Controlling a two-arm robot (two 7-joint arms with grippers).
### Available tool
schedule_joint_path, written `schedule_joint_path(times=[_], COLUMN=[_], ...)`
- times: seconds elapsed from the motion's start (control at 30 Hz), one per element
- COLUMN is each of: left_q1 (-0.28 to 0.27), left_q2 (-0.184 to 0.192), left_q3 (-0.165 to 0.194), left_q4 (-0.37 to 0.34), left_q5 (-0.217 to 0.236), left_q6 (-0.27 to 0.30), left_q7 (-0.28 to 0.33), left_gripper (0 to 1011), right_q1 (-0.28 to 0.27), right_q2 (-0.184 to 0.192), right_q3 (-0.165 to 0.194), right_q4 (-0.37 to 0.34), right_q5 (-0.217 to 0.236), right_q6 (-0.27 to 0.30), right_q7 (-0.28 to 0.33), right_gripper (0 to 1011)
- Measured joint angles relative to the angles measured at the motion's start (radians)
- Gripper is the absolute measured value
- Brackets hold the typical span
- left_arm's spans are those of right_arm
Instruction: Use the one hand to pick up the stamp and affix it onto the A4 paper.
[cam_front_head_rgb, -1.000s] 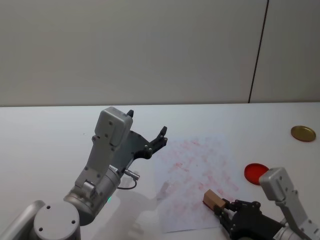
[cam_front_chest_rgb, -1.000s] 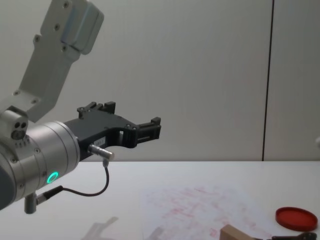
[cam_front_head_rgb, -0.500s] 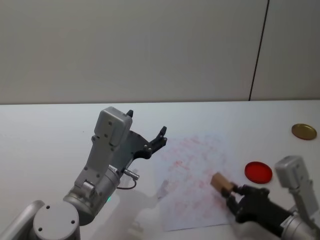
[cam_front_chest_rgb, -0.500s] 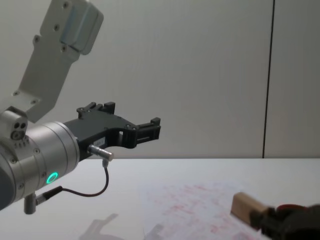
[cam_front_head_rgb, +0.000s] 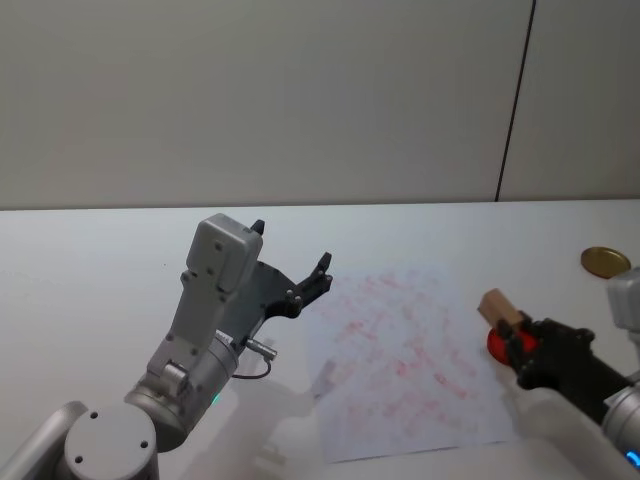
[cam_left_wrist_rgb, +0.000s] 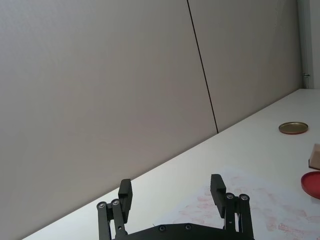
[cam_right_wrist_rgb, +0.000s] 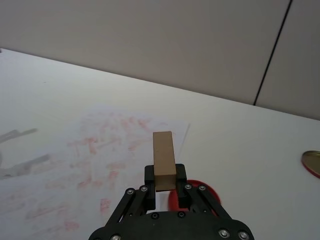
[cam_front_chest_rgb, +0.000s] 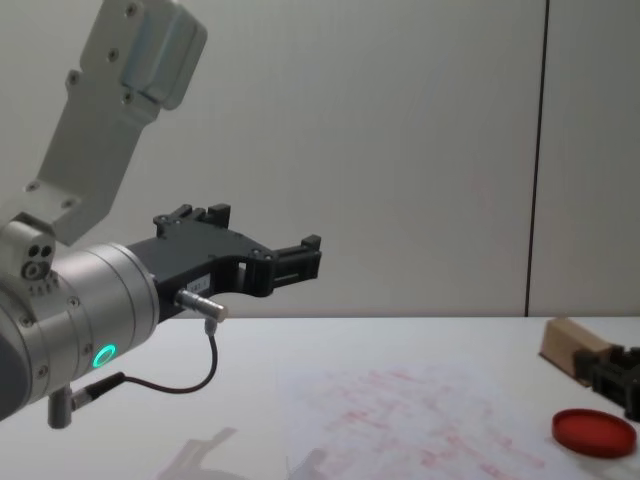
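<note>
Right wrist view shows you the right gripper (cam_right_wrist_rgb: 165, 176) pinching 1 end of the wooden stamp (cam_right_wrist_rgb: 163, 152), which juts past its fingertips, clear of the table. Just beneath it lies the red ink pad (cam_front_chest_rgb: 594, 433); the A4 paper (cam_right_wrist_rgb: 90, 150) spreads beyond, toward the raised left gripper (cam_left_wrist_rgb: 171, 192), whose fingers are spread.

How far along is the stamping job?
Done: the right gripper is shut on the small tan wooden stamp, held in the air. In hand: it hangs above the flat round red ink pad, beside the white red-marked A4 paper. Remaining: setting it down. The left gripper is parked open, raised.
</note>
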Motion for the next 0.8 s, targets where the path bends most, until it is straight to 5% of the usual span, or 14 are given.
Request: schedule_joint_path(times=[0.8], left_q1=[0.000], left_q2=[0.000], left_q3=[0.000], left_q4=[0.000], left_q5=[0.000], left_q6=[0.000], left_q7=[0.000], left_gripper=[993], right_q1=[0.075], right_q2=[-0.004], right_q3=[0.030], right_q4=[0.135], right_q5=[-0.001], right_q6=[0.000], right_q7=[-0.024], right_gripper=[214])
